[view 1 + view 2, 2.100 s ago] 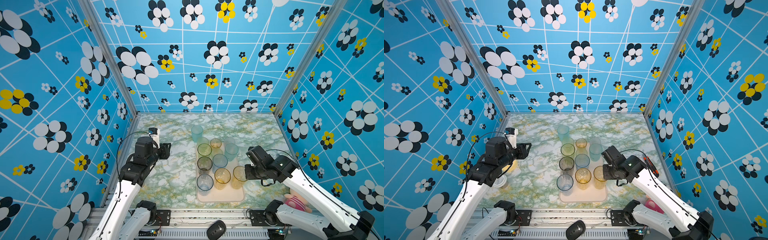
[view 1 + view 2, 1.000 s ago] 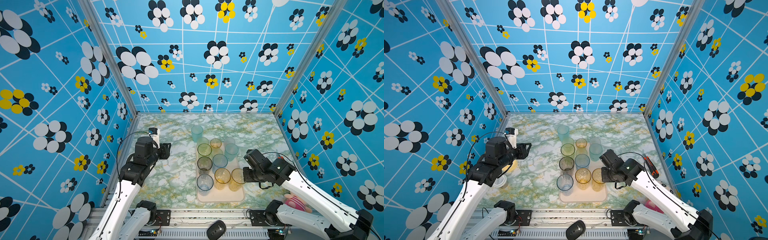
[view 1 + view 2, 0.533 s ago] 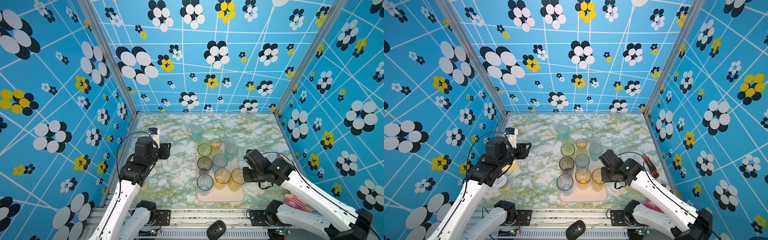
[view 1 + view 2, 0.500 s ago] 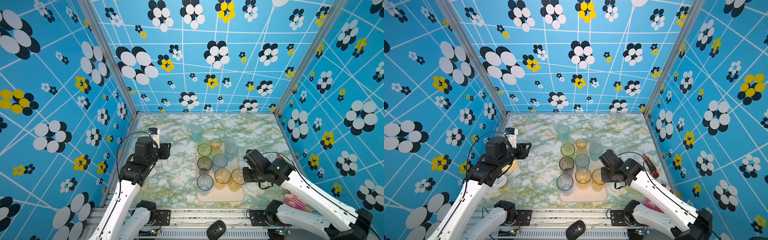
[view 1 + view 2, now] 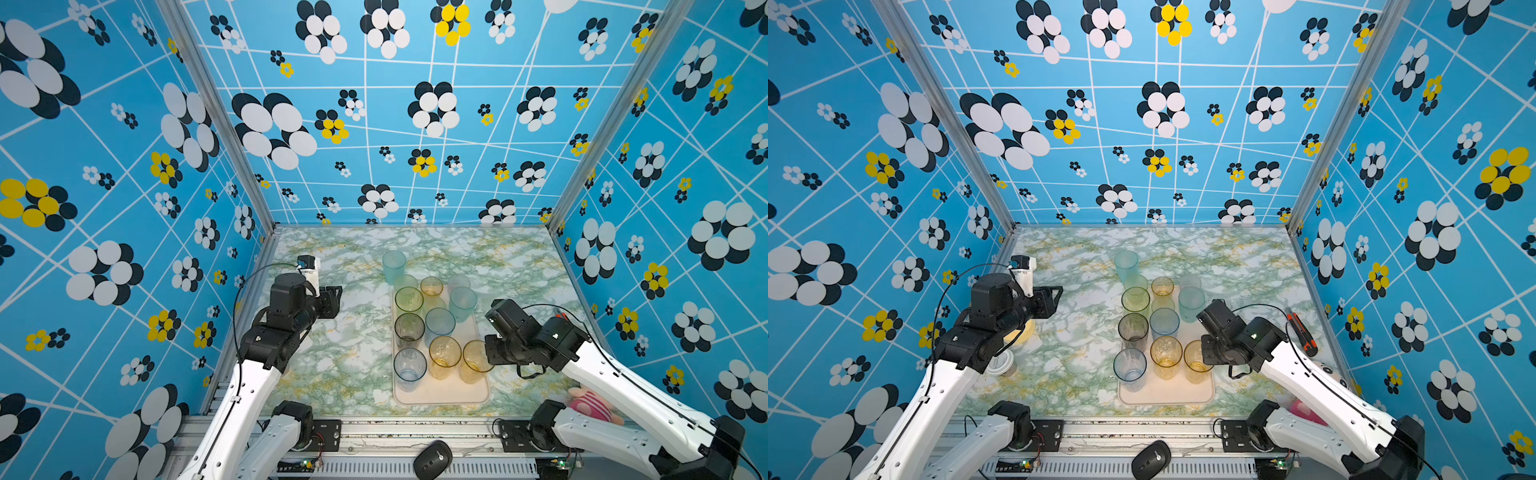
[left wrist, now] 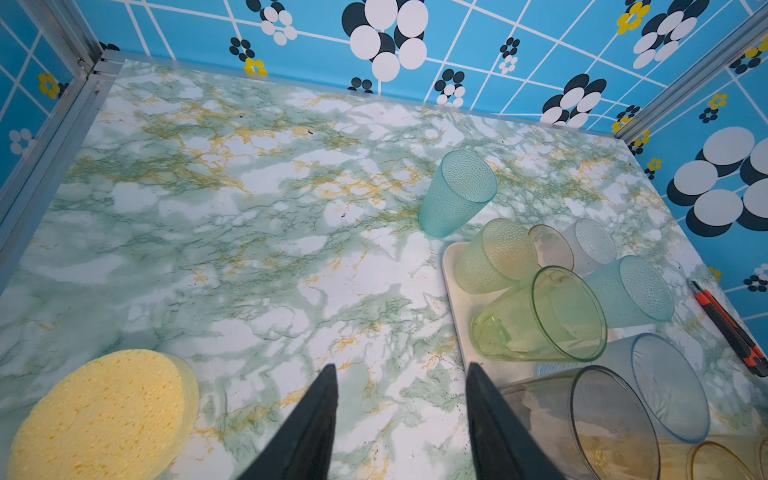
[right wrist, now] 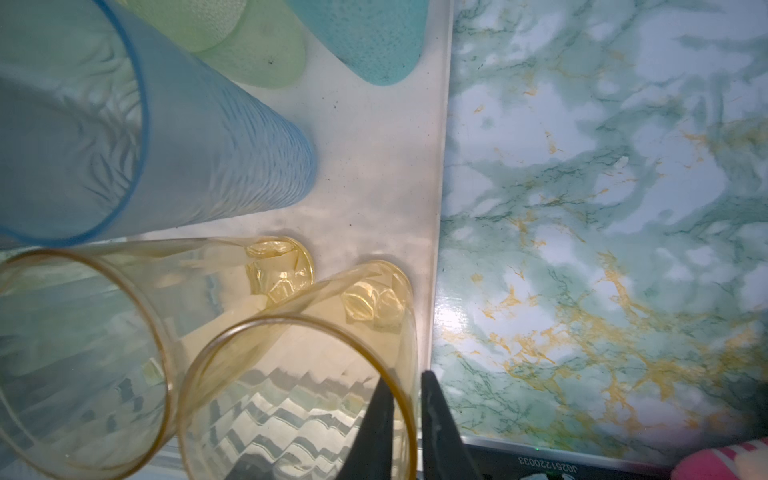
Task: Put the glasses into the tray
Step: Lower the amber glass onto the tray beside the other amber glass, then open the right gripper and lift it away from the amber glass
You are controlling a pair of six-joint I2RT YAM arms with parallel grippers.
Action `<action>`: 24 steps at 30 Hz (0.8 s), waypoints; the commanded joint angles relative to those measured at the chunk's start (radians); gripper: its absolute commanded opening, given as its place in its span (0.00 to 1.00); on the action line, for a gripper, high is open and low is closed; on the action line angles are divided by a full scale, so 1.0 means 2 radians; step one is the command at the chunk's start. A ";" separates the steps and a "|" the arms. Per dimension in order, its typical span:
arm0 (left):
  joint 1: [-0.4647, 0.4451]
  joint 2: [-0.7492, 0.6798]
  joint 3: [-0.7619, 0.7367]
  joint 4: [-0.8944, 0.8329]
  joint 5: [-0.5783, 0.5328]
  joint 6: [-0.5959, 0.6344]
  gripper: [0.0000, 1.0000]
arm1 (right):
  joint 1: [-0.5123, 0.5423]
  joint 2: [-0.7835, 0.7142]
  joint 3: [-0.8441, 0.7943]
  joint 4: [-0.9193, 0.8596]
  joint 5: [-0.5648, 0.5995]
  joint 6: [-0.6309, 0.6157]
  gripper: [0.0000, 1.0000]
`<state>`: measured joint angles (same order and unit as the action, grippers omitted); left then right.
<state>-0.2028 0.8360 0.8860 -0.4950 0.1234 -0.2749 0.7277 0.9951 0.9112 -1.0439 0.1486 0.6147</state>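
1. Amber glass [image 7: 357,291] stands upright in the near right corner of the tray [image 7: 374,166], its foot just inside the rim, beside a second amber one.
2. Right claw [image 7: 405,376] straddles that glass's wall, one finger inside the mouth and one outside. The jaws are narrowly parted, a sliver of light showing between the outer finger and the rim, so the hold looks slack, not tight. A rim pinch suits a tumbler set among close neighbours, where no room is left to grasp its body.
3. Glasses [image 5: 439,322] crowd the tray's far and middle parts, upright and close; only the near strip is bare, likely room for what remains.
4. Teal glass [image 5: 393,266] is the one left out: it stands upright on the table [image 5: 345,365] just beyond the tray's far end.
5. Left claw [image 6: 401,365] hangs over bare table, jaws half open and empty, pointed toward the teal glass; I judge it stands clear so the arms do not cross.
6. Sponge [image 6: 104,415] lies on the table beside that claw, no part of the job.
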 commanded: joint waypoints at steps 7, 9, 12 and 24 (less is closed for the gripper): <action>0.004 0.001 0.011 -0.006 0.002 0.009 0.51 | 0.009 0.002 0.014 -0.016 0.015 0.005 0.20; 0.005 0.002 0.011 -0.006 0.003 0.009 0.52 | 0.009 0.002 0.016 -0.016 0.016 0.005 0.20; 0.005 0.007 0.012 -0.006 0.007 0.009 0.52 | 0.010 0.002 0.018 -0.016 0.017 0.006 0.21; 0.000 0.042 0.019 -0.007 0.033 0.008 0.50 | 0.011 -0.007 0.060 -0.040 0.056 -0.003 0.24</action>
<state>-0.2031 0.9054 0.8860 -0.4950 0.1635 -0.2687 0.7441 0.9962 0.9791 -1.0748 0.2039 0.6144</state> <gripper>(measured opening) 0.500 0.237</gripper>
